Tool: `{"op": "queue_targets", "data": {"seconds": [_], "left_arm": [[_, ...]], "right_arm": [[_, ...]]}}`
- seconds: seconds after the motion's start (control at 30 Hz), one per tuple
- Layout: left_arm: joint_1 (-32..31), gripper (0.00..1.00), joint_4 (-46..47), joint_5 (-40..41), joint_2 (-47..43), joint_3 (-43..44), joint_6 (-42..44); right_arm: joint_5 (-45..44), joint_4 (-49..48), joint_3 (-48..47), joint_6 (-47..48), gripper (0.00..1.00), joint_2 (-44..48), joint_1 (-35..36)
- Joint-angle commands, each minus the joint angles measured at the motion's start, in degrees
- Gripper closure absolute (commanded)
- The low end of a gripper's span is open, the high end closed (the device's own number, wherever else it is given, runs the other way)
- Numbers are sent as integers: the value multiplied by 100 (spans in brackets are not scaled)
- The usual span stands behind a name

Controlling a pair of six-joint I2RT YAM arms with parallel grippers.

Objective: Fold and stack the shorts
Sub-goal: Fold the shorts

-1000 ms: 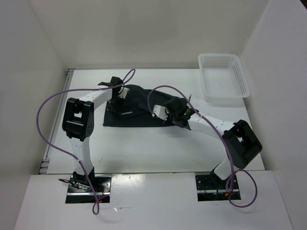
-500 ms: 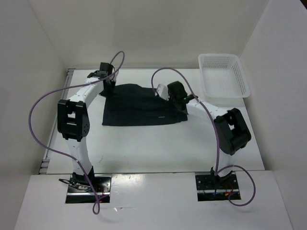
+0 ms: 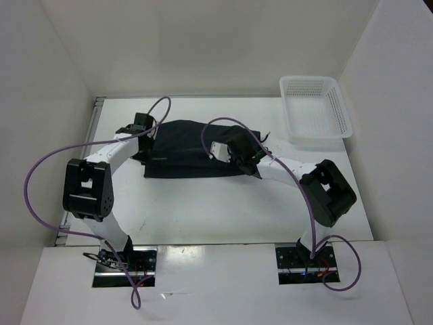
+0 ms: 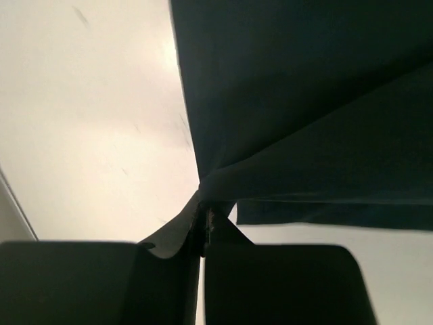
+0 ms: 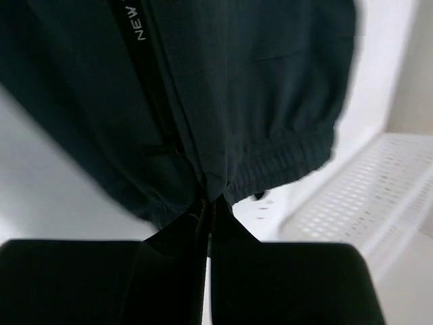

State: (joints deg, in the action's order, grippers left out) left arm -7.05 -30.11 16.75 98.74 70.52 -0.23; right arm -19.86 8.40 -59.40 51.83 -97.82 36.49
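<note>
Black shorts (image 3: 186, 150) lie spread on the white table, between the two arms. My left gripper (image 3: 144, 130) is shut on the shorts' left edge; in the left wrist view the cloth (image 4: 304, 101) is pinched between the closed fingers (image 4: 270, 284) and lifted off the table. My right gripper (image 3: 245, 150) is shut on the right edge near the elastic waistband (image 5: 284, 159); the right wrist view shows the fabric with a "NEW" stripe (image 5: 139, 27) hanging from the closed fingers (image 5: 284, 284).
A white perforated basket (image 3: 315, 107) stands at the back right and shows in the right wrist view (image 5: 365, 203). White walls enclose the table on three sides. Purple cables loop over both arms.
Both grippers swung out to the far corners of the shorts and have now come back toward me, each holding an edge.
</note>
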Motion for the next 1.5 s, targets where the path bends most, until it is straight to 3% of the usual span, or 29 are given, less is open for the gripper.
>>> {"op": "queue_targets", "data": {"seconds": [0.0,0.17,0.33,0.37,0.53,0.57,0.7,0.8,0.97,1.17,1.47], "left_arm": [[63,100,-417,91,-215,-442,23],[-270,100,-592,-101,-162,-838,23],[-271,100,-855,-234,-162,-654,23],[-271,93,-935,-338,-162,-654,23],[-376,69,-1901,-1076,-373,-539,23],[-376,66,-2076,-1400,-451,-539,23],[-376,60,-2473,-1622,-505,-539,23],[-263,59,-2683,-1840,-505,-382,23],[361,55,-2975,-2615,-505,609,23],[494,53,-2002,-2564,74,893,23],[722,50,-1516,-2220,646,393,23]], "right_arm": [[314,495,366,-270,100,501,165],[631,768,552,-481,100,632,236],[894,1049,552,-595,99,790,236],[1009,1267,552,-595,89,791,236],[2019,2094,552,-412,68,1203,236],[2282,2182,552,-411,60,1282,236],[2214,2183,535,-796,54,1397,184],[2687,2541,88,-1402,46,1336,-553],[3357,2772,-503,-2834,39,924,-1915],[3822,2315,-564,-4923,23,449,-2505],[3780,1859,-722,-6123,23,-192,-2761]]}}
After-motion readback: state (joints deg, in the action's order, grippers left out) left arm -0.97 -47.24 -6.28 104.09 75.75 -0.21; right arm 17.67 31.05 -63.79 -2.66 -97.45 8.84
